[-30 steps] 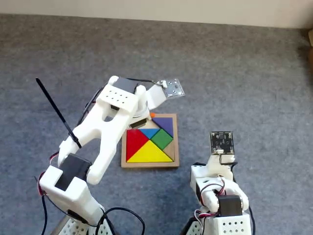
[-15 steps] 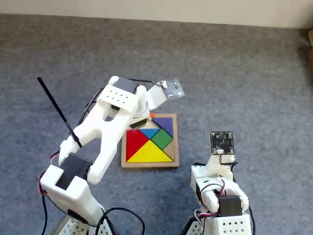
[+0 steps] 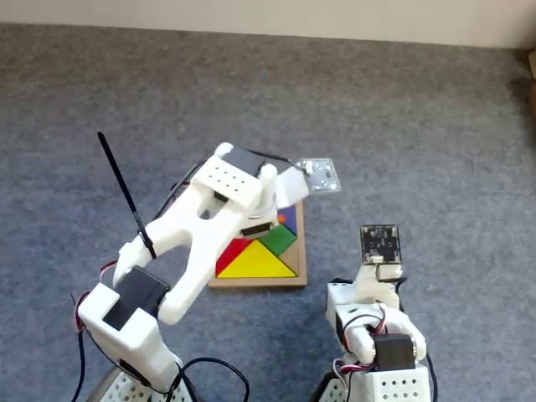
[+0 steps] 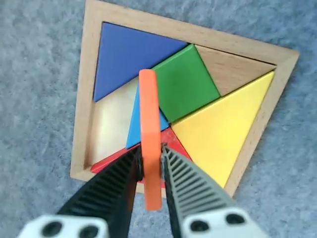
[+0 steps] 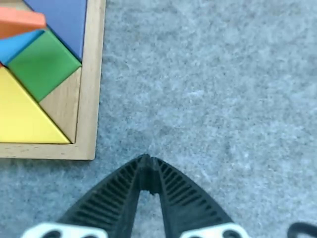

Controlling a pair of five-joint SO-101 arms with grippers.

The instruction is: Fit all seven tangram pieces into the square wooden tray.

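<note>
Since a second ago our left arm has shifted slightly above the wooden tray (image 4: 91,59), carrying the orange piece (image 4: 149,124). Our left gripper (image 4: 151,163) clamps it on edge, likely so we can lower it into a bare gap. Its long axis runs straight out from the jaws, tip toward the dark blue triangle (image 4: 129,54). Our right gripper (image 5: 148,173), pinched closed on nothing, sits over the carpet (image 5: 223,74) beside the tray.

Tangram piece (image 4: 148,114) between left jaws over tray (image 4: 85,99), seemingly clear of it
</note>
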